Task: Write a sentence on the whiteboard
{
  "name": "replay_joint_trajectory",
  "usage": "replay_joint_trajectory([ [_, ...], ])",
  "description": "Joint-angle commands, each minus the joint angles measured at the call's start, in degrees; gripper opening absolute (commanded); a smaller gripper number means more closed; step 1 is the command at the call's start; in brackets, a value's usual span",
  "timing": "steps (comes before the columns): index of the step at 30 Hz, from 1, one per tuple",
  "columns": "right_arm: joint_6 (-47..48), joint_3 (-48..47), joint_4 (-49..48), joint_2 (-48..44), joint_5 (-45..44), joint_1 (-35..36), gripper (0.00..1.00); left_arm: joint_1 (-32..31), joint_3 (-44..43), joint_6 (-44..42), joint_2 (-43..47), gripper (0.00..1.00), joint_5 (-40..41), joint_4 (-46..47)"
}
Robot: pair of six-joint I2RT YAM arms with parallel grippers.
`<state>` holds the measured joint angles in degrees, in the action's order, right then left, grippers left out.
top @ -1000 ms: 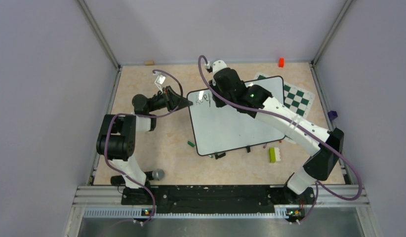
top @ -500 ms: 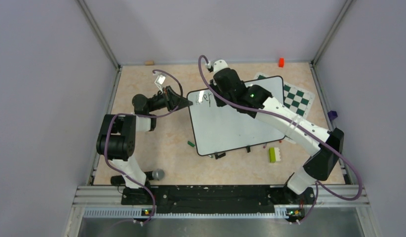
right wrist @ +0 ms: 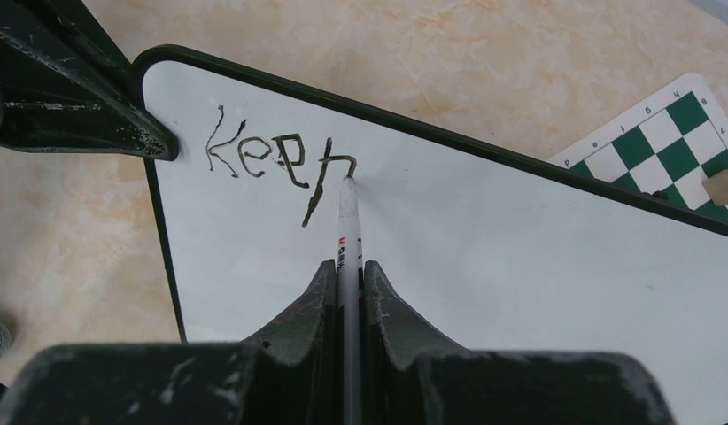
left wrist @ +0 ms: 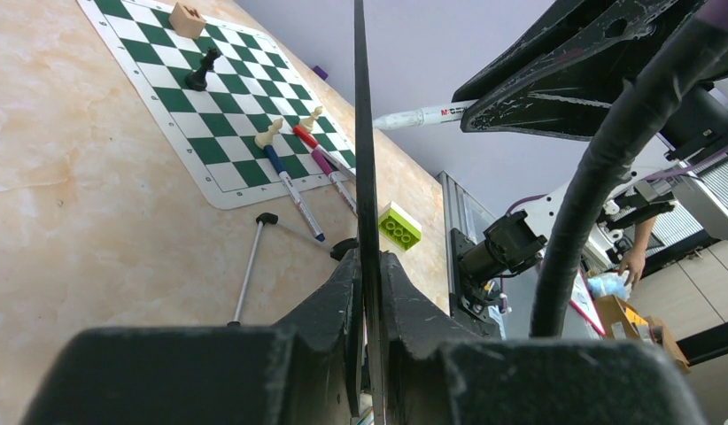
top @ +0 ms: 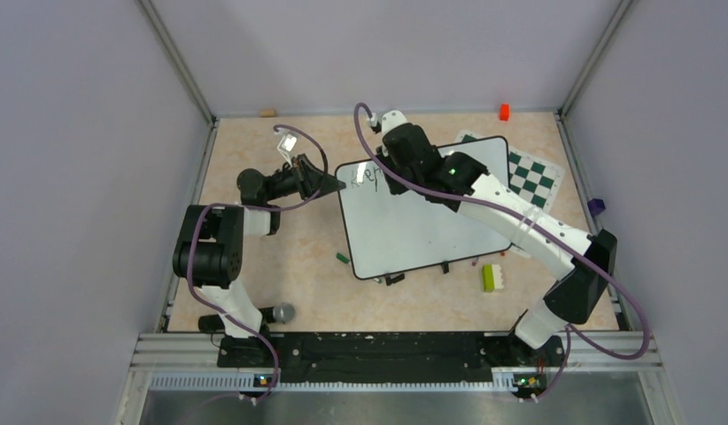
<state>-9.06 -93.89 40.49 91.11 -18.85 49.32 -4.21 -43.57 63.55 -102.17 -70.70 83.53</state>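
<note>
Position: the whiteboard (top: 400, 239) is held face up above the middle of the table (top: 254, 257), turned a little askew. Its far right corner overlaps the chess mat (top: 536, 181).

Hold, left side: the left gripper (left wrist: 367, 258) has its fingers pressed together on the board's thin black rim at the far left corner. In the left wrist view the rim runs straight up between them.

Hold, right side: the right gripper (right wrist: 347, 267) pinches a white marker (right wrist: 346, 221) by the barrel, tip down on the board face.

Writing: the sentence (right wrist: 257, 158) reads "Kee" so far in dark ink, close to the far left corner and just beside the left fingers. Right of it stands one long slanted stroke with a hooked arch on top, and the marker tip touches the end of that arch.

On the mat:
- a black chess piece (left wrist: 199, 73)
- a wooden cube (left wrist: 187, 18) near it
- two pale chess pieces (left wrist: 269, 133) closer to the mat's border
- a blue pen (left wrist: 294, 199) and a red pen (left wrist: 328, 168), side by side, lying across that border, part on the mat and part on the table

Off the mat:
- green brick (top: 489, 277) near the board's near right corner
- orange block (top: 504, 112) by the far wall
- small green bit (top: 342, 258) just beside the board's near left corner
- grey round-headed object (top: 283, 312) near the left arm's base
</note>
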Motion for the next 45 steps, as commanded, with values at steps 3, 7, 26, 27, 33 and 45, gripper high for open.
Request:
replay_joint_trajectory([
  [3, 0.58, -1.56, 0.54, -1.10, 1.80, -0.37, 0.00, -0.19, 0.32, -1.76, 0.82, 0.10, -2.23, 3.92],
  [7, 0.52, -1.51, -0.68, -0.60, 3.02, -0.35, 0.00, -0.19, 0.30, -1.78, 0.73, 0.10, -2.20, 3.92],
  [26, 2.99, 6.55, -10.87, -10.66, 6.45, -1.22, 0.00, -0.19, 0.34, -1.87, 0.74, 0.10, -2.34, 3.75],
  [27, 2.77, 7.61, -11.76, -11.62, 6.65, -1.58, 0.00, -0.19, 0.29, -1.85, 0.78, 0.10, -2.33, 3.71],
  [33, 2.52, 14.91, -18.88, -17.49, 4.39, -2.71, 0.00, -0.19, 0.26, -2.28, 0.93, 0.10, -2.44, 3.38],
  [45, 2.81, 17.25, -19.22, -21.44, 2.42, -3.64, 0.00, -0.20, 0.31, -3.85, 1.16, 0.11, -3.45, 1.08],
])
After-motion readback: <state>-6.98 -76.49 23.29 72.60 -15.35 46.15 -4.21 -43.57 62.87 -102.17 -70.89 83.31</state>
